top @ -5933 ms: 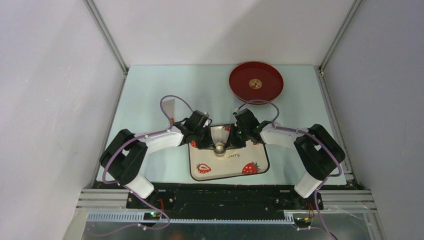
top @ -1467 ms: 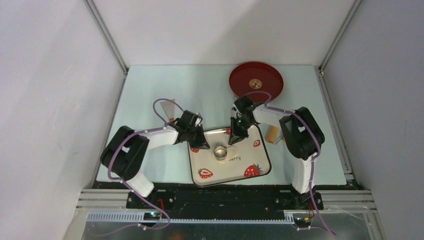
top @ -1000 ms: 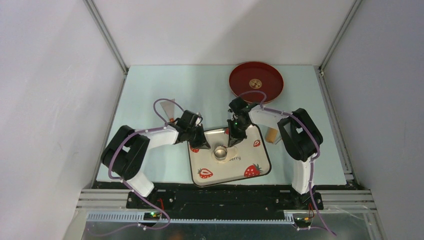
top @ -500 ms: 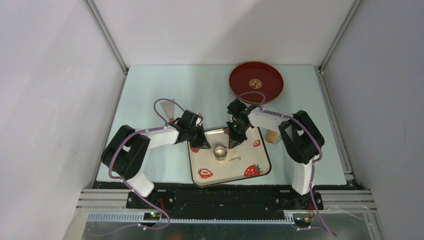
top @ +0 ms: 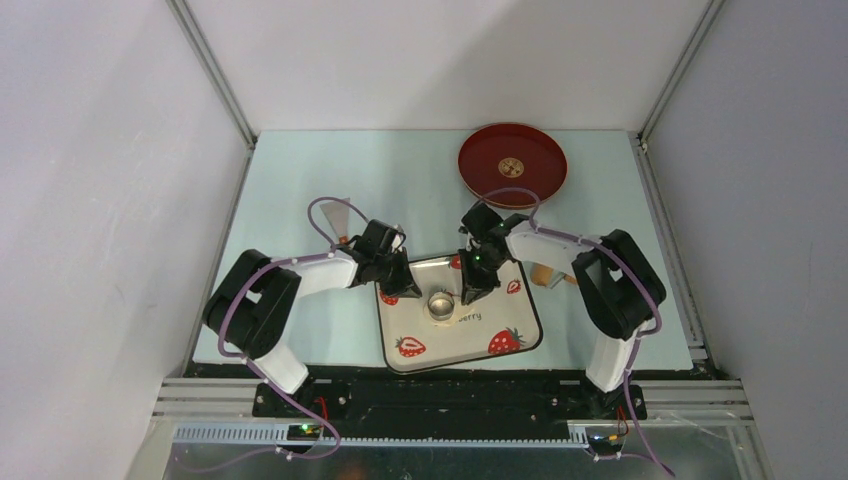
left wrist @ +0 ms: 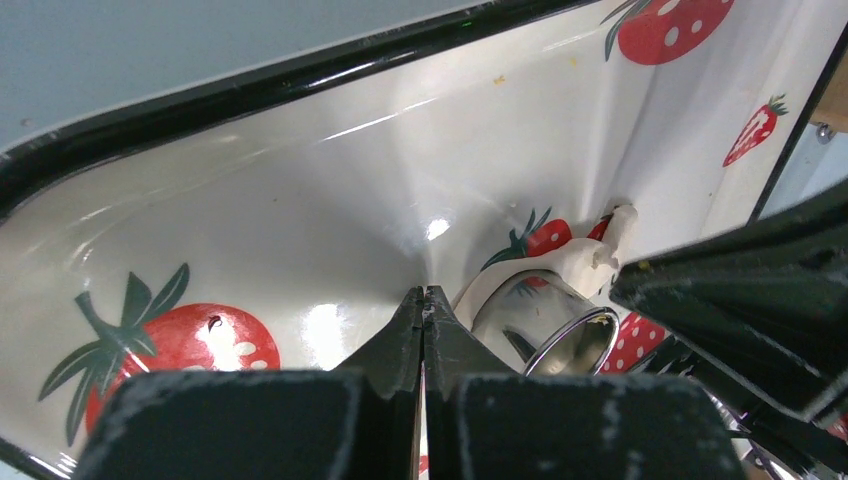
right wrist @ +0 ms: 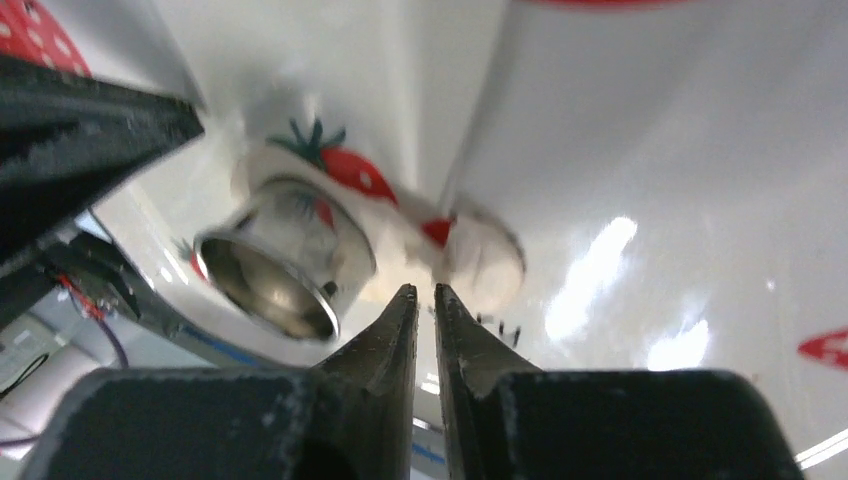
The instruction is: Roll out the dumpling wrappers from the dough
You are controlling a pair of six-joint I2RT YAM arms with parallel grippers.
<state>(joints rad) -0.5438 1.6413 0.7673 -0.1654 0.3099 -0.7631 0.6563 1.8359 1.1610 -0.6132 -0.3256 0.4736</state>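
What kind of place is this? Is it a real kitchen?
Probably a robot test cell, not a kitchen: white panels in aluminium framing enclose a pale table, with a left arm and right arm bolted at its near edge. A strawberry plate sits between them.

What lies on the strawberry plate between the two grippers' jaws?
The steel ring cutter stands there, with dough at its base, between the left gripper and the right gripper on the strawberry plate; the top external view shows it.
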